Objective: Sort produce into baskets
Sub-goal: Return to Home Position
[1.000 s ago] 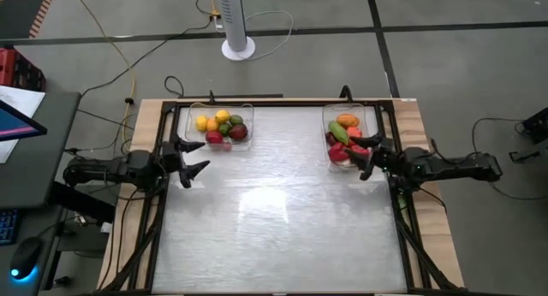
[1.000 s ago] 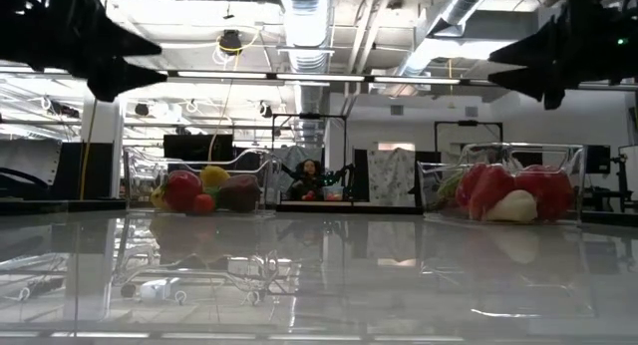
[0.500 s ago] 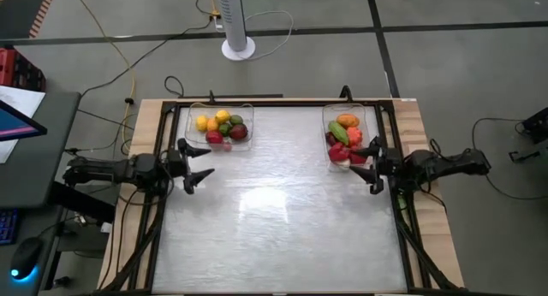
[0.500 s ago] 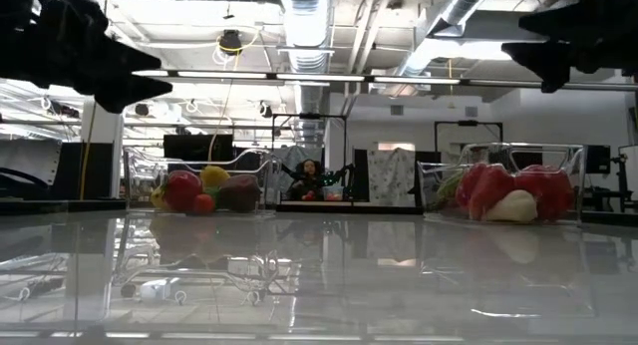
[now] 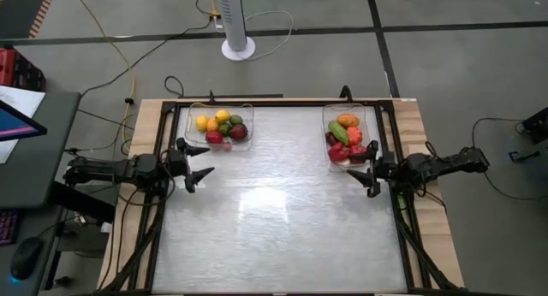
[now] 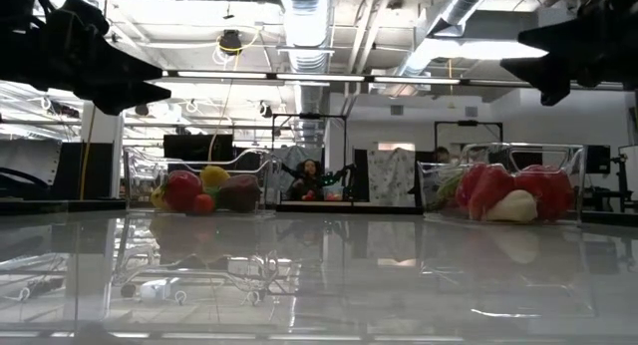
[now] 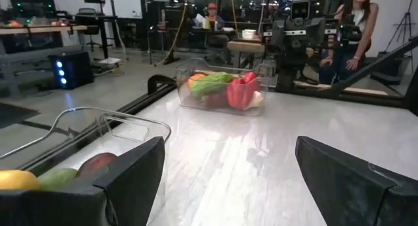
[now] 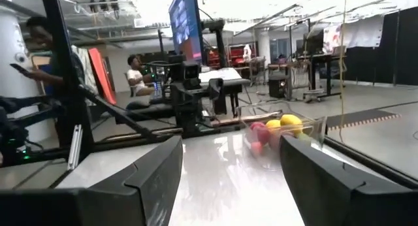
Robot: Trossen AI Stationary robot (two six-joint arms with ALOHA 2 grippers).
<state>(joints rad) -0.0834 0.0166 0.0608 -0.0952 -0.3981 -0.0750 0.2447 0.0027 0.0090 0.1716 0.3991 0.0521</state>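
Two clear baskets stand at the table's far side. The left basket (image 5: 221, 126) (image 6: 199, 189) holds yellow, green, red and dark produce. The right basket (image 5: 346, 134) (image 6: 503, 188) holds orange, green, red and pale produce. My left gripper (image 5: 199, 159) (image 7: 228, 187) hovers open at the table's left edge, just near of the left basket, with nothing between its fingers. My right gripper (image 5: 366, 170) (image 8: 228, 180) hovers open at the right edge, just near of the right basket, also with nothing in it. Both point level across the table.
A black frame rail (image 5: 163, 202) runs around the white tabletop (image 5: 274, 219). Beyond the far edge stand a white fan base (image 5: 238, 46) and loose cables. A desk with a screen (image 5: 17, 125) is at the left. People show in the room behind (image 7: 356, 17).
My right gripper has swung away from the right basket's near end toward the table's near edge, still open with nothing in it. My left gripper has sunk slightly beside the left basket. The produce and baskets have not moved.
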